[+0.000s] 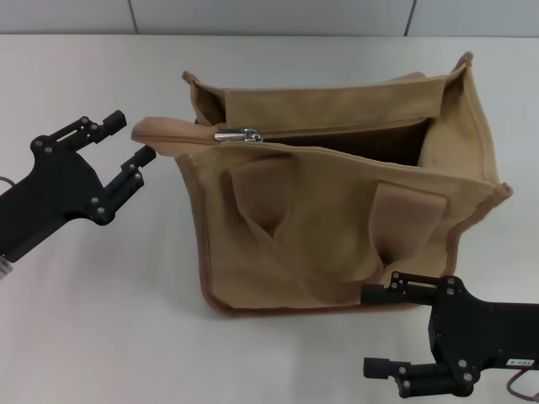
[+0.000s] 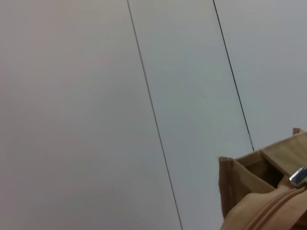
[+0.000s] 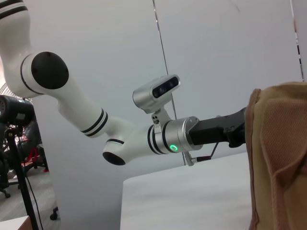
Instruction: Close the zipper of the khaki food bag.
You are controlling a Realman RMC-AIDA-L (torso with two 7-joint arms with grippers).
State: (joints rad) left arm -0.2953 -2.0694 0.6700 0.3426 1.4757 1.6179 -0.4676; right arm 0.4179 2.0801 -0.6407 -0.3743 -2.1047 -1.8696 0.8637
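Nearest the head camera, the right gripper (image 1: 379,332) waits with its two fingers spread wide and holding nothing, just in front of the lower front corner of the khaki food bag (image 1: 337,227). Farther off, the left gripper (image 1: 135,139) is likewise open and empty, its fingertips bracketing the closed, rolled end of the zipper (image 1: 181,133) at the bag's left side without clearly touching it. From there the silver slider (image 1: 238,135) sits only a short way along the tape, so most of the mouth gapes open toward the right (the bag stands upright on the white table (image 1: 101,320)). To do this step well, I judge the left fingers should pinch that fabric end firmly to anchor it, while the right rises to take the pull tab and draw it straight along the tape, keeping the tape taut.
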